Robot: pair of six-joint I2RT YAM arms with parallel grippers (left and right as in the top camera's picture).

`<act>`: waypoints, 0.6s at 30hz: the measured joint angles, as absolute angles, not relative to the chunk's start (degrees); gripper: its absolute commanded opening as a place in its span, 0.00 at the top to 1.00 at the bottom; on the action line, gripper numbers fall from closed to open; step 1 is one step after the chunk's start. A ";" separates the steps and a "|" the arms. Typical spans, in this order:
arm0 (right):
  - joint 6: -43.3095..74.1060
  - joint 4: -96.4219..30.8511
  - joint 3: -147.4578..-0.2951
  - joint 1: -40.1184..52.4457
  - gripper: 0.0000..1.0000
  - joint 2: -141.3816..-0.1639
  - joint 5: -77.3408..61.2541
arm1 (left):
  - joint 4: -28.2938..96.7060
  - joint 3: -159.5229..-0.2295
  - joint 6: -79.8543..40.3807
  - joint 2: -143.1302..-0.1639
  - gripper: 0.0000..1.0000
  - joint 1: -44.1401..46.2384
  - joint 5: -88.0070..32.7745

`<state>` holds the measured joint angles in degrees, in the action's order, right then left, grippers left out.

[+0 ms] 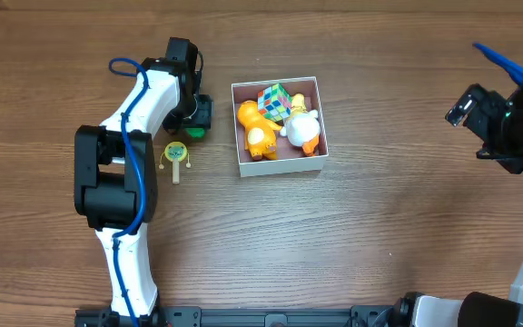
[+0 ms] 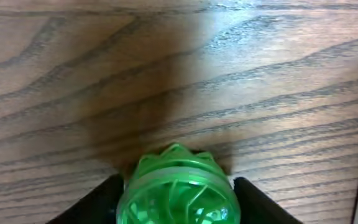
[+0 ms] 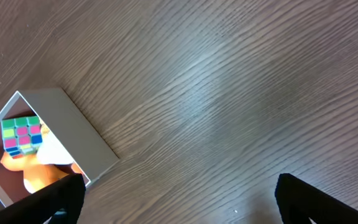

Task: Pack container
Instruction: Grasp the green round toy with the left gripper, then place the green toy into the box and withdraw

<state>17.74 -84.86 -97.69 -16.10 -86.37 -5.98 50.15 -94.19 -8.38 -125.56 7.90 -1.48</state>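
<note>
The container [image 1: 281,165], a shallow white box, sits mid-table and holds a colour cube [image 1: 274,98], an orange toy [image 1: 256,128] and a white and orange toy [image 1: 302,129]. My left gripper [image 1: 196,120] is down at the table left of the box. Its fingers are closing on a green ribbed ball toy [image 2: 176,191], which also shows in the overhead view [image 1: 194,133]. My right gripper [image 3: 179,208] is open wide and empty, raised at the far right [image 1: 476,111]. The box corner [image 3: 73,127] and cube [image 3: 20,134] show in the right wrist view.
A small yellow toy with a stick handle [image 1: 175,155] lies on the wood table just below the left gripper, left of the box. The left arm [image 1: 116,173] runs down the left side to its base at the front edge.
</note>
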 measured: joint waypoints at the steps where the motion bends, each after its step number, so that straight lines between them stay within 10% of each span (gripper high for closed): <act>1: 17.63 -85.01 -97.69 -16.10 0.00 -86.37 -6.00 | 50.24 -94.19 -8.32 -125.56 0.47 7.90 -1.19; 18: 16.64 -85.06 -97.69 -16.10 0.00 -86.37 -6.00 | 74.41 -120.38 -7.05 -126.13 0.70 8.80 -6.04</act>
